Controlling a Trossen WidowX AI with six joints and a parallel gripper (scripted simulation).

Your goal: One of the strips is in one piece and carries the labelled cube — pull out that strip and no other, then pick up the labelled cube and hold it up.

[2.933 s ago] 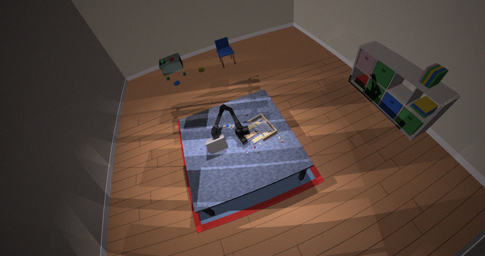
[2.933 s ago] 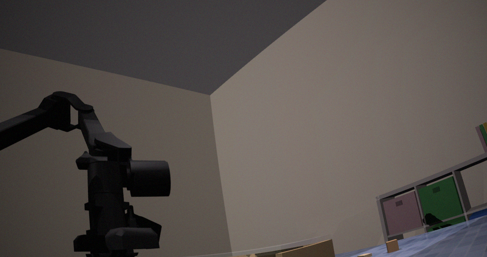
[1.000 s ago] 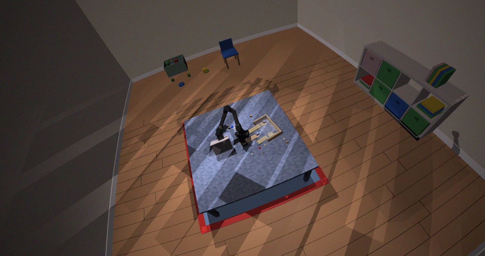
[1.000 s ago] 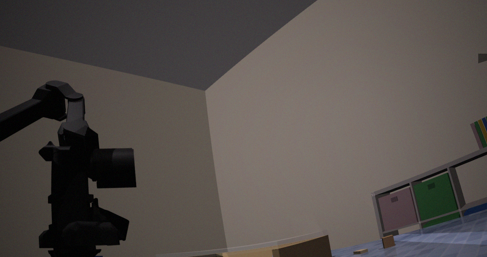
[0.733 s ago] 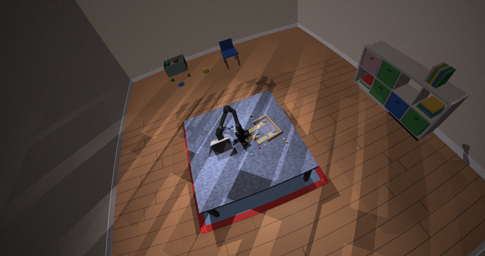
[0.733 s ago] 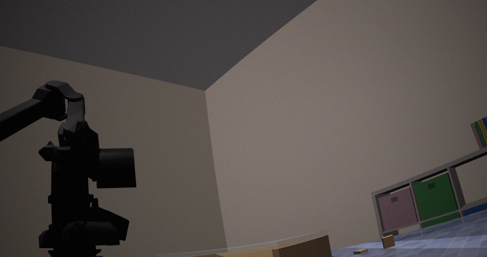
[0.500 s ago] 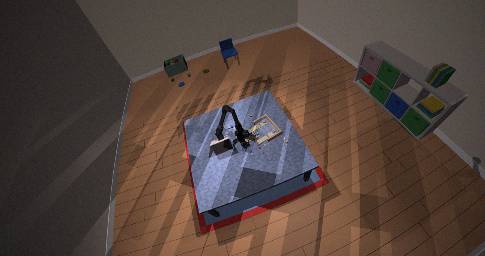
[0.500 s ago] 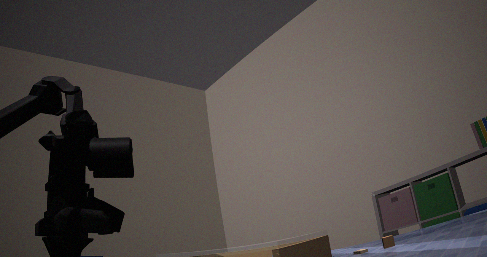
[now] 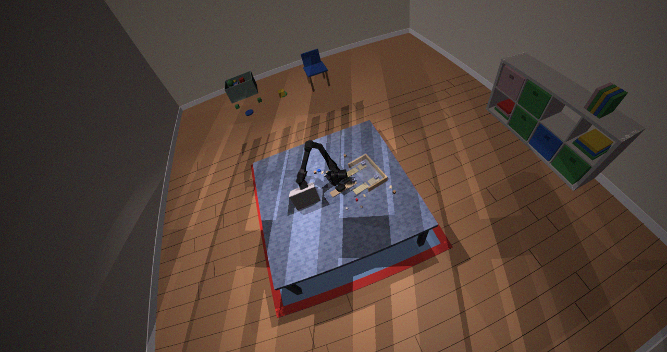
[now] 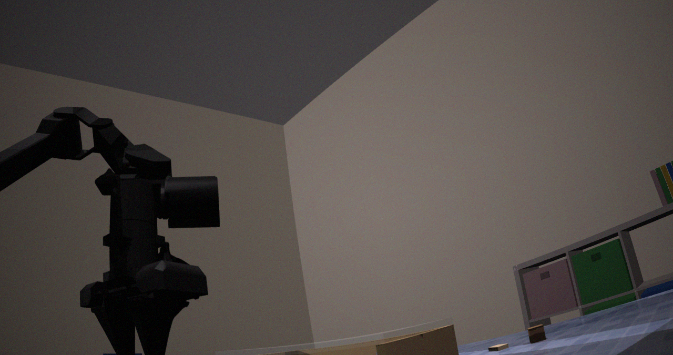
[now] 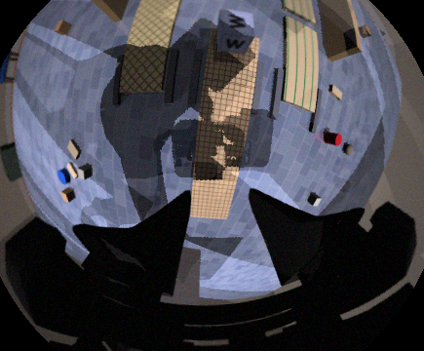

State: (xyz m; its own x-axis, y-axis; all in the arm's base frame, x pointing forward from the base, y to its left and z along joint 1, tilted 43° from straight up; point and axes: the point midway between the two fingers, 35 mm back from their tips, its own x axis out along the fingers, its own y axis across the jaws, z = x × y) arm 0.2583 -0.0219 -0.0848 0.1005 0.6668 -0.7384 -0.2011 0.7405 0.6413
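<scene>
Room: plank floor (image 9: 466,195), pale walls, a blue chair (image 9: 315,70) and a cubby shelf (image 9: 566,86) (image 10: 597,237) with coloured bins and books

Surface (image 9: 317,242) (image 10: 644,320) (image 11: 60,88): one, mottled blue-grey, in banded light and shadow.

Arm (image 9: 329,157) (image 10: 28,159): one, black, bent over the surface, with its hand (image 9: 344,187) (image 10: 139,350) (image 11: 219,194) pointing down. Fingers parted to a fairly wide gap, gripping nothing; in the wrist view, the near end of the grid strip shows between the tips. Contact cannot be told.

Labelled cube (image 9: 353,180) (image 11: 236,31): one, grey-blue, dark W on two visible faces, seated on the far part of the grid strip, outside the wooden frame (image 9: 386,178) (image 10: 418,342) (image 11: 338,34).

Grid strip (image 9: 334,193) (image 11: 227,97): tan, brown grid, unbroken from the cube to its near end.

Flanking strips: two, apart from the grid strip; a cross-hatched strip (image 9: 351,173) (image 11: 148,58) to its left in the wrist view, a green-lined strip (image 9: 360,189) (image 11: 300,68) to its right, with a gap across its length.

Loose pieces: a red cylinder (image 9: 356,199) (image 11: 332,138) and a blue piece (image 9: 319,170) (image 11: 63,175), on opposite sides of the strips
</scene>
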